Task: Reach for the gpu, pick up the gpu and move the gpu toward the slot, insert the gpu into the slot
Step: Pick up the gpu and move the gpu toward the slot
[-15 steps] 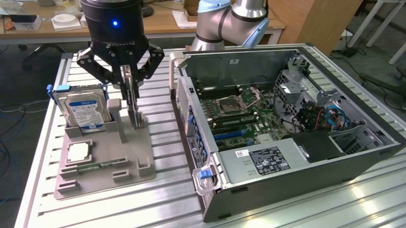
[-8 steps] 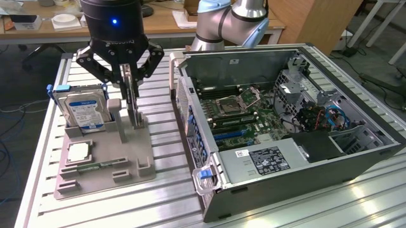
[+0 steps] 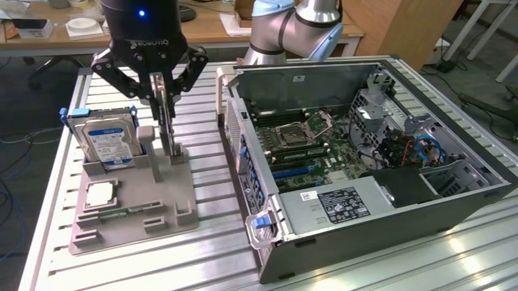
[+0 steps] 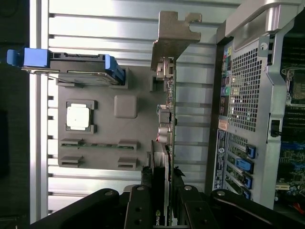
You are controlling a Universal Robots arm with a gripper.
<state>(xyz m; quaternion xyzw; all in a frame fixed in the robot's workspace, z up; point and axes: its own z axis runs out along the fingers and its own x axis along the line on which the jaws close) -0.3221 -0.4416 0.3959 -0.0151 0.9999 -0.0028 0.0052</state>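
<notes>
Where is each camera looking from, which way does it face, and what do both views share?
Exterior view: off the arm, raised, looking down on the grey plastic parts holder and open black computer case; the black gripper and grey arm show.
Wrist view: on the wrist, looking down past the gripper along the thin green gpu with its silver bracket.
Shared: gripper, gpu, holder, case, blue-railed silver hard drive.

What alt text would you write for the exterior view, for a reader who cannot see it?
A robot gripper is closed on the gpu, which is held on edge above a grey holder beside an upright hard drive. To the exterior view's right lies an open computer case, its green motherboard exposed.
</notes>
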